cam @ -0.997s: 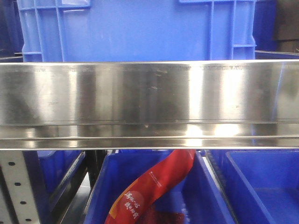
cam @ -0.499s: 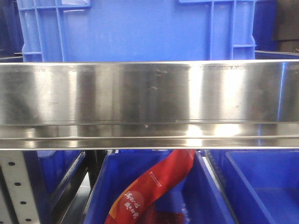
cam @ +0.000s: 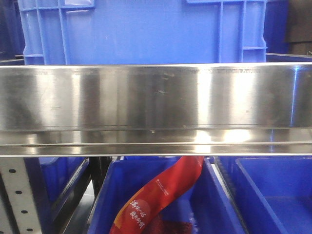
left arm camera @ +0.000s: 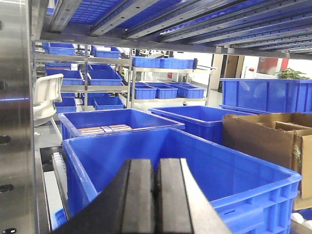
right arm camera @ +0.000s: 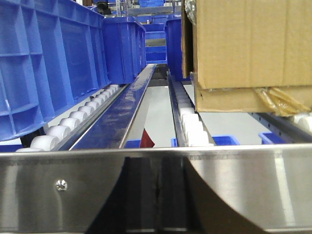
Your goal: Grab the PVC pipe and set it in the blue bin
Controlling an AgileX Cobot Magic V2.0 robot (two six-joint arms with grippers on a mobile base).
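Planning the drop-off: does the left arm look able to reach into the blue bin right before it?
Probably yes: the left gripper, fingers shut, faces the open top of the blue bin with nothing between.

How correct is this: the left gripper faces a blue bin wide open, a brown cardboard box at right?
Only the left gripper is wrong: the left wrist view shows it shut. The blue bin and cardboard box are right.
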